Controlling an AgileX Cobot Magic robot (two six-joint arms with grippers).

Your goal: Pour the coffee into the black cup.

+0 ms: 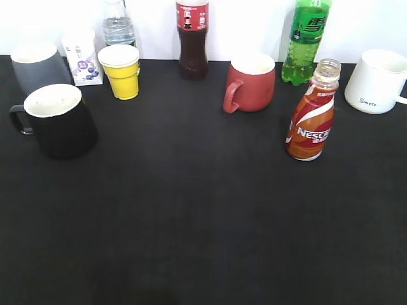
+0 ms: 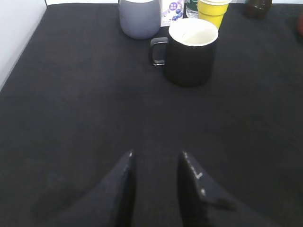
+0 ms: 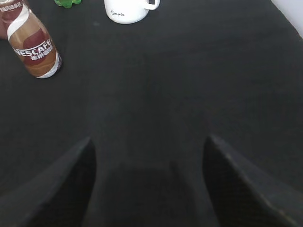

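left gripper (image 2: 156, 163): you see 2 black pointy fingers with tiny white specks | right gripper (image 3: 149, 146): you see 2 wide dark grey-black fingers, smooth, with pale dusty edges | cables, screws: too dark to tell

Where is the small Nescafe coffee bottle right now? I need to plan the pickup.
In the exterior view the small orange-red and white Nescafe coffee bottle stands upright on the right side, just in front of the green soda bottle, between the red mug and the white mug.
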